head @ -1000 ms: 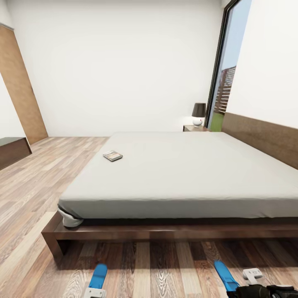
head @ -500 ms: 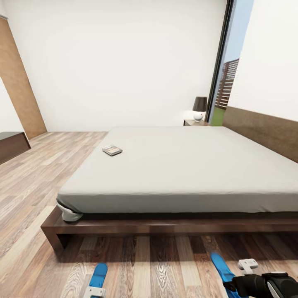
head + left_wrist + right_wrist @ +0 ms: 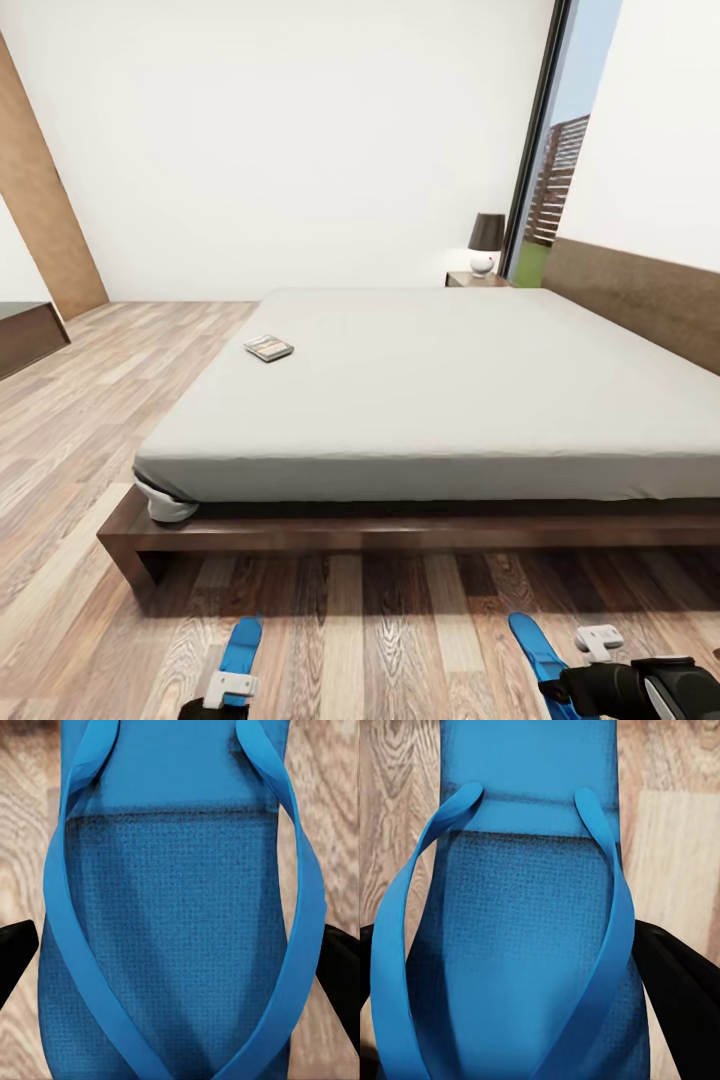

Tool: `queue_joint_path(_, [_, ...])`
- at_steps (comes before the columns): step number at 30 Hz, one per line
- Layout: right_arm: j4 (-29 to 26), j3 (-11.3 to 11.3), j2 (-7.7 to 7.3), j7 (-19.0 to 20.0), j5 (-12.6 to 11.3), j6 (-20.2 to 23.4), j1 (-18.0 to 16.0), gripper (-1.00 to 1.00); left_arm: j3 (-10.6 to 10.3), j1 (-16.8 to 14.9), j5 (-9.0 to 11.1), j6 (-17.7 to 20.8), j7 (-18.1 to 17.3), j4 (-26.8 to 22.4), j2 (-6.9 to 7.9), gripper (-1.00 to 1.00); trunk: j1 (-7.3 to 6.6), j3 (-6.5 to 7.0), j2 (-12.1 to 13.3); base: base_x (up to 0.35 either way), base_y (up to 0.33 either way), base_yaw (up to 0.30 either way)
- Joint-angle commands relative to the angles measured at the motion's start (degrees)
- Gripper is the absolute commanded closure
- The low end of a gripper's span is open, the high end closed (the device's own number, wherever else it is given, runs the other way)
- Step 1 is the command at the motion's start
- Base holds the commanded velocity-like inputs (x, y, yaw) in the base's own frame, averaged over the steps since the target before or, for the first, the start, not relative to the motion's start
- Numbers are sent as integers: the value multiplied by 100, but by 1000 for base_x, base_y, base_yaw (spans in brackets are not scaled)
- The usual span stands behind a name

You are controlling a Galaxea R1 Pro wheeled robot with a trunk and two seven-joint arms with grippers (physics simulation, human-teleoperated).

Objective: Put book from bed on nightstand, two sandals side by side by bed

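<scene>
The book [image 3: 269, 348] lies on the light-grey mattress of the bed [image 3: 450, 390], near its left edge. A nightstand [image 3: 478, 280] stands at the far corner by the window. Each of the two blue sandals hangs low over the plank floor in front of the bed's foot. My left gripper [image 3: 228, 692] is shut on the left sandal [image 3: 241, 645]. The left wrist view has this sandal [image 3: 176, 945] between the black fingers [image 3: 15, 952]. My right gripper [image 3: 560, 690] is shut on the right sandal [image 3: 535, 645]. This sandal [image 3: 529, 945] spans the jaws between both fingers [image 3: 679, 979].
A lamp [image 3: 487, 240] stands on the nightstand beside a tall window [image 3: 560, 170]. A low dark cabinet [image 3: 25, 340] sits by the left wall, with a wooden door [image 3: 45, 230] behind it. Open floor [image 3: 90, 420] runs along the bed's left side.
The whole view has shifted, so the bed and book sit a little higher in the picture. The right arm reaches further into view. Both sandals stay held.
</scene>
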Motion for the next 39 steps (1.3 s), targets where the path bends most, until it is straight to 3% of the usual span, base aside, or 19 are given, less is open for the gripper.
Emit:
queue_joint_path(1, [-4, -2, 0, -16, -54, 43, -1, 100, -48, -37, 52, -16, 24, 2, 3, 100, -1, -5, -2, 0, 0, 0])
queue_joint_path(13, [0, -2, -27, -20, -45, 50, -25, 100, -48, -330, 50, -24, 172, 3, 4, 100, 25, -227, -15, 0, 0, 0])
queue_joint_path(39, [3, -2, -20, -44, -27, 55, -81, 100, -57, -348, 52, -60, 216, 5, 4, 100, 92, -803, -50, 0, 0, 0])
